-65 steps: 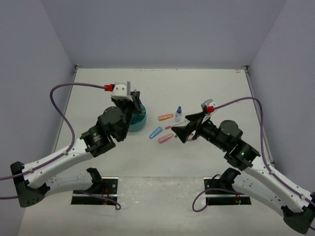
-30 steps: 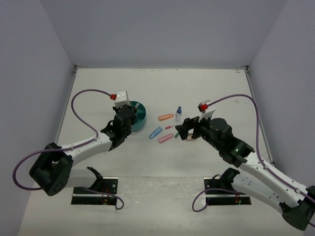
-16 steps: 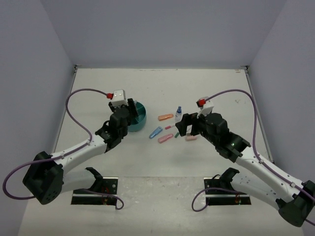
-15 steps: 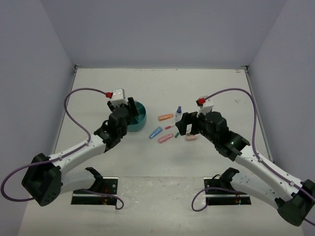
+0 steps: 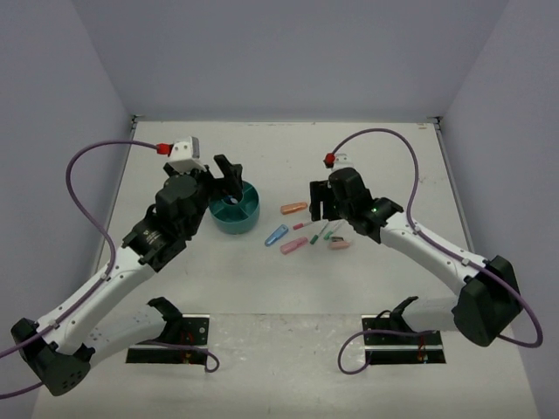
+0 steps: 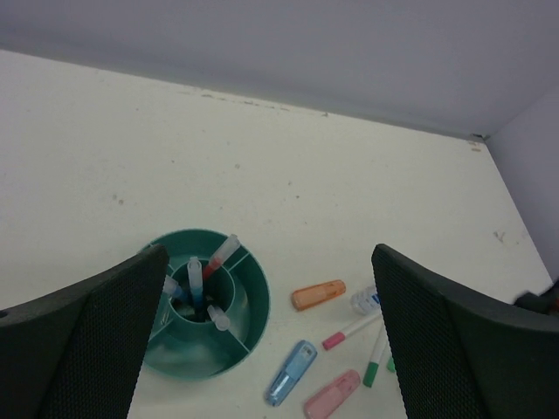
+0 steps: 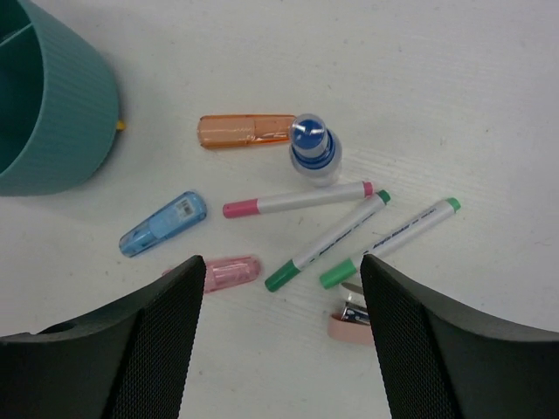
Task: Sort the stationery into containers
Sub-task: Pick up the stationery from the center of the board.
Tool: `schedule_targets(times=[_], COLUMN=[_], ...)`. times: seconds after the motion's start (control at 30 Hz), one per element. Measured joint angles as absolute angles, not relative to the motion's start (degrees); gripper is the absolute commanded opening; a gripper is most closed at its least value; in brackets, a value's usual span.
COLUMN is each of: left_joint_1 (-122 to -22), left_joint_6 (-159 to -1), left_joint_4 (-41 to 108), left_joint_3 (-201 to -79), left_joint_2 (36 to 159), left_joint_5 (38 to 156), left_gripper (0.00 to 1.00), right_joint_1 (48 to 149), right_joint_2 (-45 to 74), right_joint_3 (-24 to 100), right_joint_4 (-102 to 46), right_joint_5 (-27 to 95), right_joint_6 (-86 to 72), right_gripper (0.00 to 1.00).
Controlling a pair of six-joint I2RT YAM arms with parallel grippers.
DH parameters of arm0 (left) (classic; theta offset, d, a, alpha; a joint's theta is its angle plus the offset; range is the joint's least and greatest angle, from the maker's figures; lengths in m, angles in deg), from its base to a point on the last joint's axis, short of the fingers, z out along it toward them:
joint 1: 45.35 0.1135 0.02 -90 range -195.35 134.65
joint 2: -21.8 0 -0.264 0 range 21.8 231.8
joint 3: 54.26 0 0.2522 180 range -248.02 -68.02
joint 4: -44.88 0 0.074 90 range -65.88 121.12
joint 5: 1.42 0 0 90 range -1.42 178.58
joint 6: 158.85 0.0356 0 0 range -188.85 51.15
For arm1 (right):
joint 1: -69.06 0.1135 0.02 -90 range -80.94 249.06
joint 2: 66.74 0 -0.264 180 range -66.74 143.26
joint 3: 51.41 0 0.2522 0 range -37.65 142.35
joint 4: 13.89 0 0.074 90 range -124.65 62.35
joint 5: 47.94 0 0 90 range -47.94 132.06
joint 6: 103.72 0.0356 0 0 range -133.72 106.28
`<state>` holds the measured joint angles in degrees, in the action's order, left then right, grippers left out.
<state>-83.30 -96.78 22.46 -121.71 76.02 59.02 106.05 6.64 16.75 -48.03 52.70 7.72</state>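
Observation:
The teal container (image 5: 240, 225) stands left of centre; its central cup holds a red pen (image 6: 220, 257), a blue pen (image 6: 195, 278) and a white one (image 6: 218, 319). To its right, loose stationery lies on the table: an orange marker (image 7: 246, 131), a blue-capped bottle (image 7: 313, 148), a pink-capped pen (image 7: 297, 199), two green-capped pens (image 7: 327, 240), a light-blue marker (image 7: 163, 224) and a pink marker (image 7: 229, 272). My left gripper (image 5: 225, 170) hangs open and empty above the container (image 6: 253, 305). My right gripper (image 7: 281, 262) is open over the green-capped pens, touching nothing.
A small pink stapler-like piece (image 7: 354, 319) lies just below the green pens. Grey walls close the table at the back and both sides. Purple cables arc from both wrists.
My left gripper has opened and come down a little over the container. My right arm has swung further out over the loose pens, its jaws a little narrower.

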Motion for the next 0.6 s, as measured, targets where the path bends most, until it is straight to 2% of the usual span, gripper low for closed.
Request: schedule_targets(times=[0.27,0.37,0.43,0.6], left_joint_1=[-83.3,-83.3,-83.3,-83.3], left_joint_6=[-96.8,-96.7,-96.3,-94.7], left_joint_4=[9.1,5.1,2.9,-1.4], left_joint_3=[-123.7,-123.7,-123.7,-124.1], left_joint_2=[70.2,67.0,64.8,60.8], left_joint_5=[67.4,68.9,69.9,73.4], left_gripper=[1.0,1.0,1.0,1.0], right_joint_1=[102.9,102.0,101.6,101.5], right_joint_2=[19.1,22.5,25.0,29.6], right_joint_3=[26.1,28.3,29.5,30.8], right_joint_4=[-48.6,-48.6,-48.7,-48.5], right_joint_5=[55.1,55.1,55.0,54.4], right_joint_6=[5.6,5.0,4.5,4.4], right_gripper=[0.56,0.45,0.42,0.23])
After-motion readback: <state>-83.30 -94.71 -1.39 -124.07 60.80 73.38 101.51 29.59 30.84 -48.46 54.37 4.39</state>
